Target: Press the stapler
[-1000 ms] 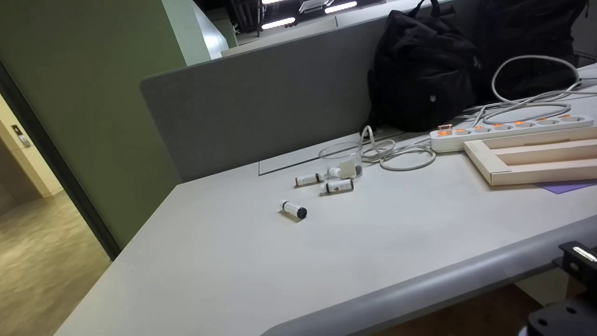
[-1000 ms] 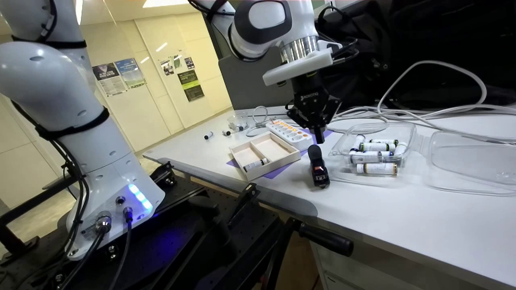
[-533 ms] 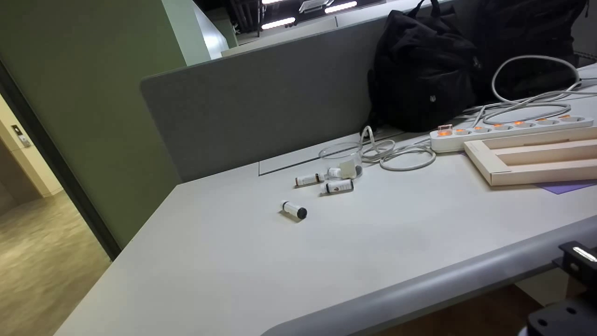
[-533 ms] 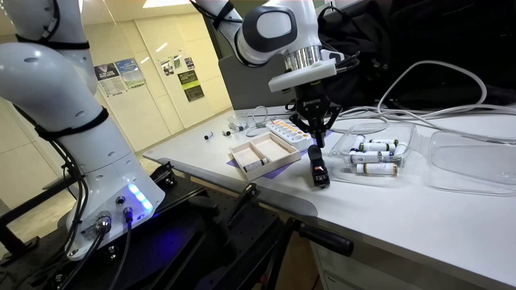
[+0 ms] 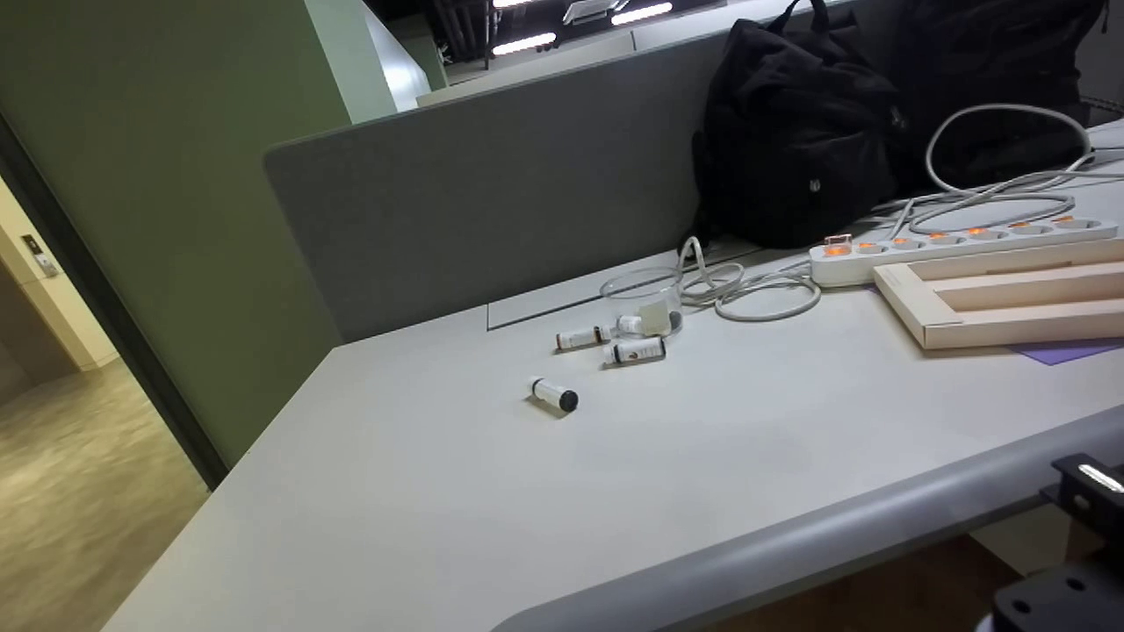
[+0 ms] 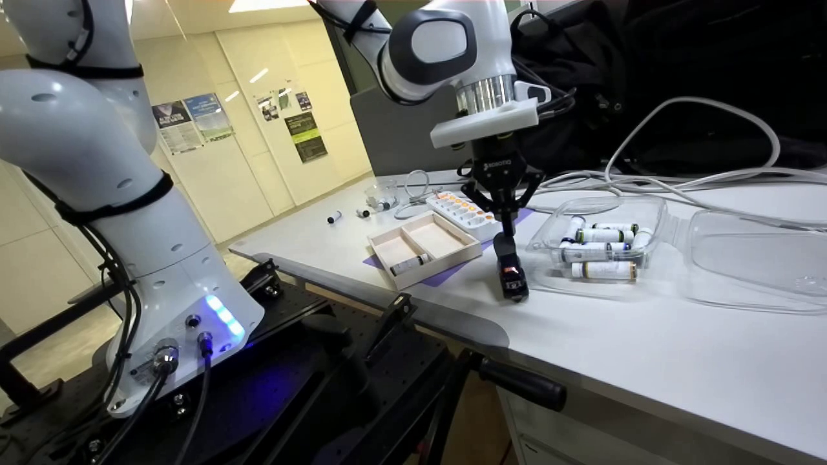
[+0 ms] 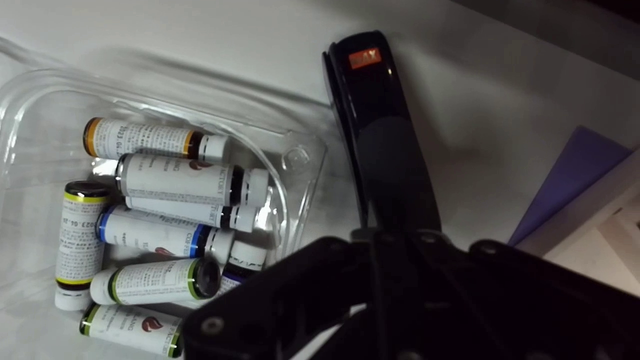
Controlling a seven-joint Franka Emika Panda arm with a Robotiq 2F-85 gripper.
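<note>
A black stapler [image 6: 510, 271] with a red label lies on the white table in an exterior view. It also shows in the wrist view [image 7: 372, 100], its labelled end away from my gripper. My gripper [image 6: 508, 231] points down with its fingers together and nothing between them. The fingertips are at the stapler's far end in that exterior view and appear to touch its top or hang just over it; I cannot tell which. In the wrist view the gripper [image 7: 397, 234] hides that end of the stapler. Stapler and gripper are out of view in the remaining exterior view.
A clear plastic box [image 6: 539, 242] with several small bottles stands close beside the stapler. A wooden tray [image 6: 475, 248] on a purple sheet [image 7: 570, 180] lies on its other side. A white power strip [image 6: 468, 216] and cables [image 5: 773, 312] are behind.
My gripper has come down and shifted slightly, so its shut fingertips are now at the stapler's far end. The stapler has not visibly moved.
</note>
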